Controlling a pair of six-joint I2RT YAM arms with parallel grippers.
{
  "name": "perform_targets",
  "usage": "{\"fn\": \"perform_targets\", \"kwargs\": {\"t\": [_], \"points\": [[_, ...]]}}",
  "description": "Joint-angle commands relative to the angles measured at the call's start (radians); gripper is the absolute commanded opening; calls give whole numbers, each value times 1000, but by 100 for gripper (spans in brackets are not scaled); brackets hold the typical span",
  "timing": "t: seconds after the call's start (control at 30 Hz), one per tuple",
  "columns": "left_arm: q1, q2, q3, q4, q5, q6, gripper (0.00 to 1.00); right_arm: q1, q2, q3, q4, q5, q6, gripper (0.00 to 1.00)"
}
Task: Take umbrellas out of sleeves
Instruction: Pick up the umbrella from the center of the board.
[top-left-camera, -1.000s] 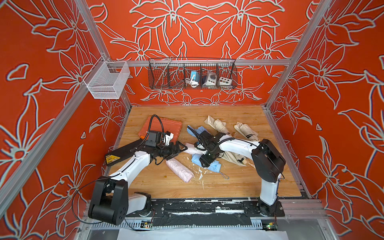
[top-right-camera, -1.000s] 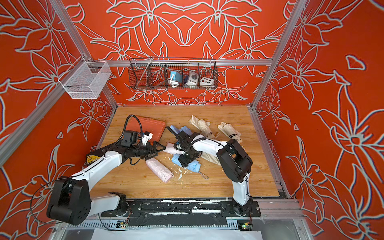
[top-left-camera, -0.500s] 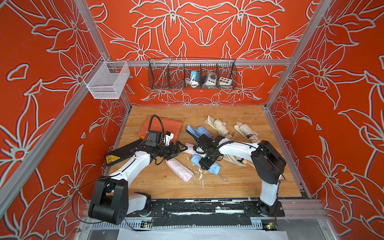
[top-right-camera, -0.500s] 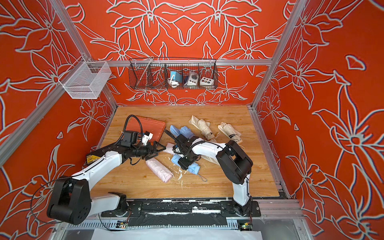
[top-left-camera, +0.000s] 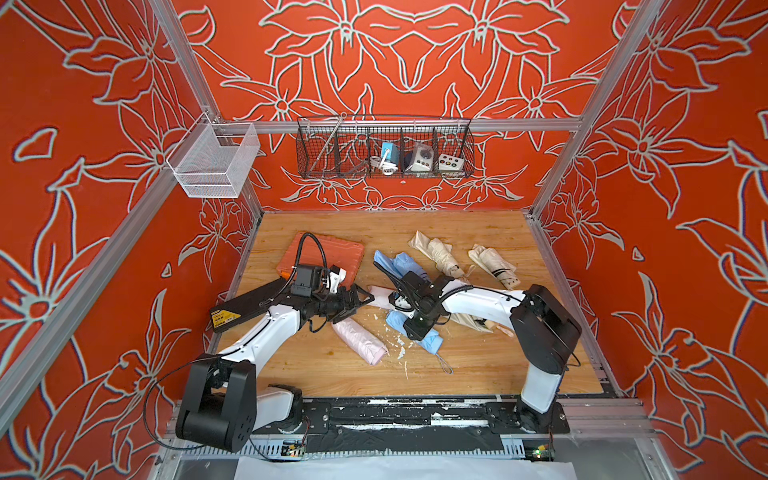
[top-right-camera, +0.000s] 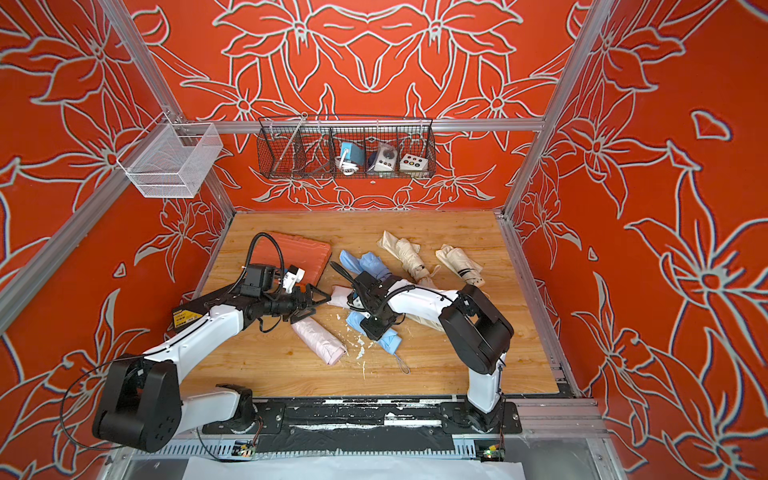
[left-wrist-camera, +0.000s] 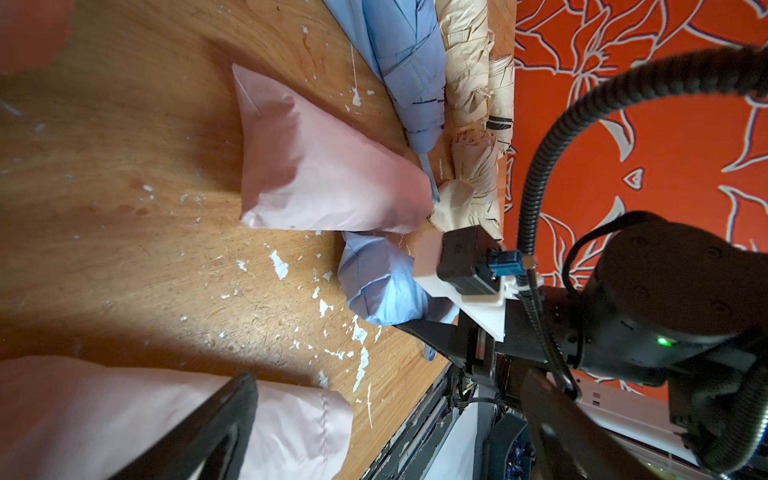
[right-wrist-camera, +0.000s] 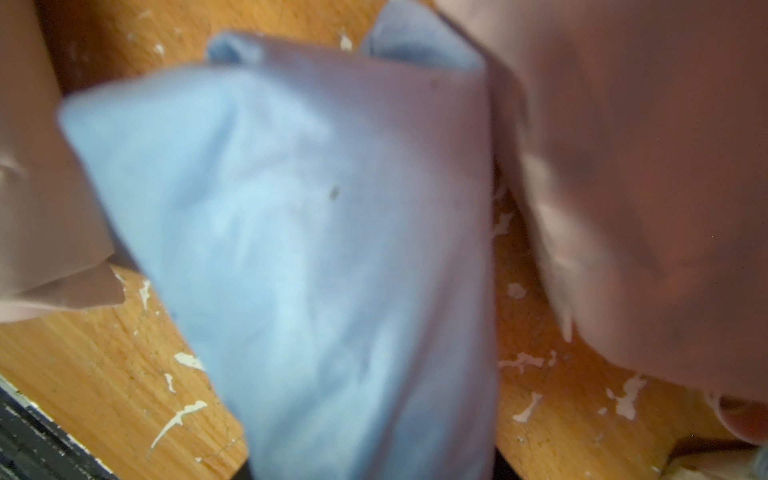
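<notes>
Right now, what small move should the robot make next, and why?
Probably swing the open left end effector over to the free end of the light blue sleeved umbrella and close there: the right end effector is down on that bundle, so a second hold would let the sleeve slide off.

Wooden table (top-left-camera: 498, 357); sleeve (left-wrist-camera: 316, 166) seemingly matt cloth.
</notes>
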Motion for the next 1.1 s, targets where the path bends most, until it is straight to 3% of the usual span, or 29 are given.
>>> {"fn": "perform_targets", "kwargs": {"t": [0.0,0.33,0.57,0.8,1.07], "points": [[8,-21,-9,16,12,-1,98,7,-56,-13,4,-11,-9,36],[11,-12,-2,30,23,9,98,7,-146,8,-26,-61,16,33],[7,-5,12,67,90,18,98,-23,-210,21,-57,-135,58,31],[-46,10,48,130,157,15,98,-138,-274,61,-101,-310,105,31],[-135,28,130,191,225,-3,98,-174,-310,155,-233,-342,60,31]]}}
